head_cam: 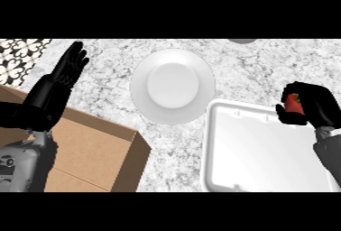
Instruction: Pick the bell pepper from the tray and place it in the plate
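A brown cardboard box (86, 149) fills my lower left, resting on the speckled grey-white stone counter (266, 67). Beyond the box, at the far left corner, I see a patch of black-and-white patterned tile (20, 56). Well away from the box, a grey rounded thing (243, 40) peeks in at the top edge, too cropped to identify

Bell pepper (293, 105): you saw it red, mostly hidden in the curled right hand (313, 108), above the tray's far right corner.
Tray (230, 149): white, rectangular.
Plate (172, 85): white, round, beside the tray.
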